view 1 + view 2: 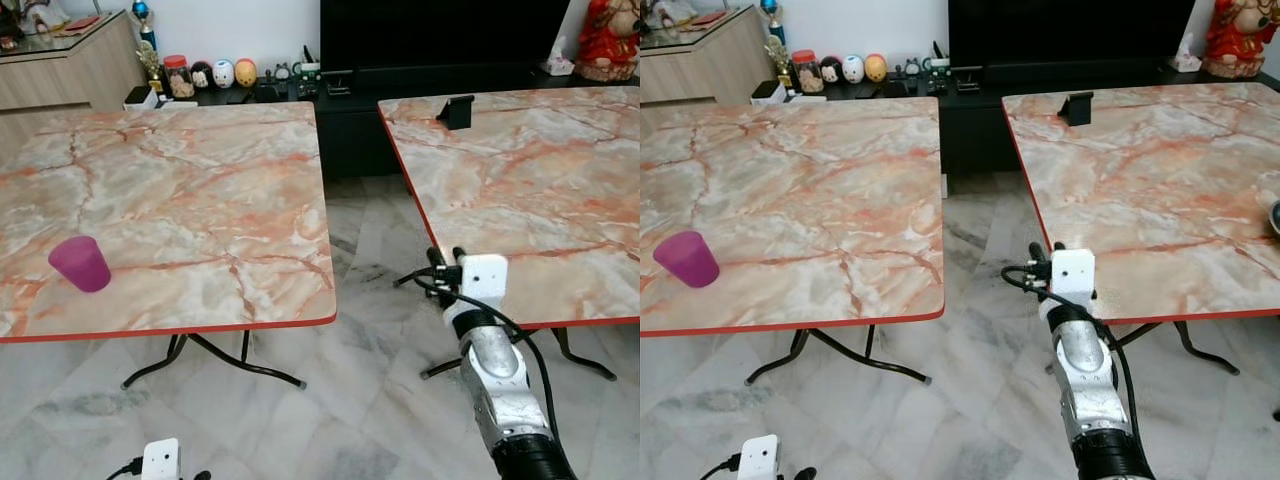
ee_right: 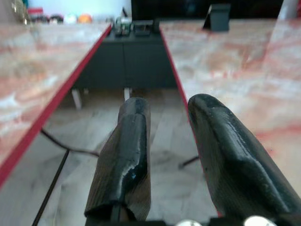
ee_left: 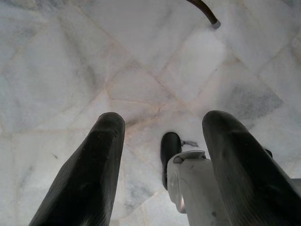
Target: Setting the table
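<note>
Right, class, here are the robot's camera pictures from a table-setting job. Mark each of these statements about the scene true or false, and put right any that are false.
1. A purple cup stands on the left table. True.
2. The cup lies tipped on its side. False: it stands upright, near the table's front edge.
3. The right gripper is raised in the gap between the two tables, by the right table. True.
4. The right gripper holds a plate. False: its jaws are open and hold nothing.
5. The left gripper points down at the marble floor. True.
6. A small black stand sits on the left table. False: it is on the right table, near the far edge.
</note>
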Available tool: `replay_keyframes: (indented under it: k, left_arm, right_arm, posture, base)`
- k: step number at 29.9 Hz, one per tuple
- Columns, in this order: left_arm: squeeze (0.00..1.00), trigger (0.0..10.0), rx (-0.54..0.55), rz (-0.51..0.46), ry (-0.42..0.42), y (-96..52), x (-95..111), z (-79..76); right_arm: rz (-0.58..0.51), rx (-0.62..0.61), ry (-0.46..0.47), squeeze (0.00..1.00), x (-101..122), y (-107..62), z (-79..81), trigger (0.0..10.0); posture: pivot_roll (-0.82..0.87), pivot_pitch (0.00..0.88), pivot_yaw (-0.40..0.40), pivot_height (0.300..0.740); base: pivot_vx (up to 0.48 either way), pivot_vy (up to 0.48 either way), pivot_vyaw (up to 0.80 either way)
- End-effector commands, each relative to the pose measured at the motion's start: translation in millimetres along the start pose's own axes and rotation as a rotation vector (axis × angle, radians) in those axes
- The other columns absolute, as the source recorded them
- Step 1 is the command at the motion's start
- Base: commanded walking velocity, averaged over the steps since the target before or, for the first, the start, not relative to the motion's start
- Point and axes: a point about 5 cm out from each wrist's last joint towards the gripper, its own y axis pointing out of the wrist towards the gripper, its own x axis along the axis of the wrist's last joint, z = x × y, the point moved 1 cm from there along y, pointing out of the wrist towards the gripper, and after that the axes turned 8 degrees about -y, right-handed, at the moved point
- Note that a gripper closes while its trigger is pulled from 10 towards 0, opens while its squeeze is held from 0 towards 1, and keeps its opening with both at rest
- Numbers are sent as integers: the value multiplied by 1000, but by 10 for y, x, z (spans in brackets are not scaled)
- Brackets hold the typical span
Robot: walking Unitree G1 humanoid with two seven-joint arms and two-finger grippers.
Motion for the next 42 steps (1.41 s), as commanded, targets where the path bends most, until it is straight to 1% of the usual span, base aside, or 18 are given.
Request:
replay_keyframes:
  k: [1, 3, 5, 8, 11, 14, 19, 22, 24, 25, 26, 27, 28, 30, 33, 37, 40, 42]
  left_arm:
    - [0, 10000, 5, 11, -7, -8, -27, 20]
    - [0, 10000, 5, 11, -7, -8, -27, 20]
    - [0, 10000, 6, 11, -8, -8, -27, 21]
    - [0, 10000, 6, 11, -7, -8, -28, 22]
    - [0, 10000, 4, 12, -5, -9, -28, 23]
    - [0, 10000, 5, 12, -6, -9, -30, 25]
    - [0, 10000, 4, 13, -7, -10, -32, 25]
    - [0, 10000, 0, 18, -6, -10, -39, 17]
    - [0, 10000, -2, 19, -5, -10, -42, 15]
    - [0, 10000, 0, 18, -7, -11, -45, 14]
    - [0, 10000, 0, 18, -7, -11, -47, 14]
    - [0, 10000, 0, 18, -7, -11, -47, 14]
    - [0, 10000, 2, 18, -6, -12, -48, 15]
    - [0, 10000, 2, 17, -6, -12, -49, 15]
    - [0, 10000, 6, 18, -4, -16, -56, 24]
    - [0, 10000, 5, 21, -2, -20, -67, 28]
    - [0, 10000, 5, 22, -5, -21, -72, 31]
    - [0, 10000, 6, 25, -4, -22, -77, 34]
  right_arm:
    - [42, 23, 16, 0, -105, 20, 15, 10000]
    - [87, 48, 12, 0, -206, 2, 43, 10000]
    - [168, 72, -6, 0, -400, -48, 68, 10000]
    - [202, 66, -2, 0, -493, -82, 66, 10000]
    - [265, 73, -5, 0, -647, -154, 99, 10000]
    - [350, 99, 31, 0, -834, -268, 189, 10000]
    - [440, 87, 79, 0, -1015, -403, 265, 10000]
    - [567, 87, 86, 0, -1248, -616, 310, 10000]
    - [643, 73, 93, 0, -1373, -750, 303, 10000]
    - [700, 78, 74, 0, -1470, -866, 289, 10000]
    - [722, 89, 51, 0, -1509, -918, 277, 10000]
    - [722, 89, 51, 0, -1509, -918, 277, 10000]
    - [750, 78, 42, 0, -1559, -986, 236, 10000]
    - [761, 63, 50, 0, -1578, -1011, 214, 10000]
    - [792, 6, 86, 0, -1641, -1105, 128, 10000]
    - [798, -4, 112, 0, -1662, -1142, 141, 10000]
    - [811, -63, 151, 0, -1681, -1171, 130, 10000]
    - [817, -58, 151, 0, -1692, -1191, 152, 10000]
  posture:
    - [-79, 0, 46, 740]
    - [-78, 0, 46, 740]
    - [-76, 0, 48, 740]
    - [-76, 0, 48, 740]
    - [-76, 0, 48, 740]
    - [-73, 0, 46, 740]
    - [-83, 0, 50, 740]
    - [-80, 0, 47, 740]
    - [-79, 0, 48, 740]
    - [-77, 0, 46, 740]
    - [-71, 0, 45, 740]
    - [-71, 0, 45, 740]
    - [-69, 0, 43, 740]
    - [-69, 0, 43, 740]
    - [-77, 0, 49, 740]
    - [-77, 0, 51, 740]
    - [-78, 0, 54, 740]
    - [-81, 0, 56, 740]
  base:
    - [0, 0, 0]
    - [0, 0, 0]
    - [0, 0, 0]
    - [0, 0, 0]
    - [0, 0, 0]
    - [0, 0, 0]
    - [0, 0, 0]
    - [0, 0, 0]
    - [0, 0, 0]
    - [0, 0, 0]
    - [0, 0, 0]
    - [0, 0, 0]
    - [0, 0, 0]
    - [0, 0, 0]
    - [0, 0, 0]
    - [0, 0, 0]
    - [0, 0, 0]
    - [0, 262, 0]
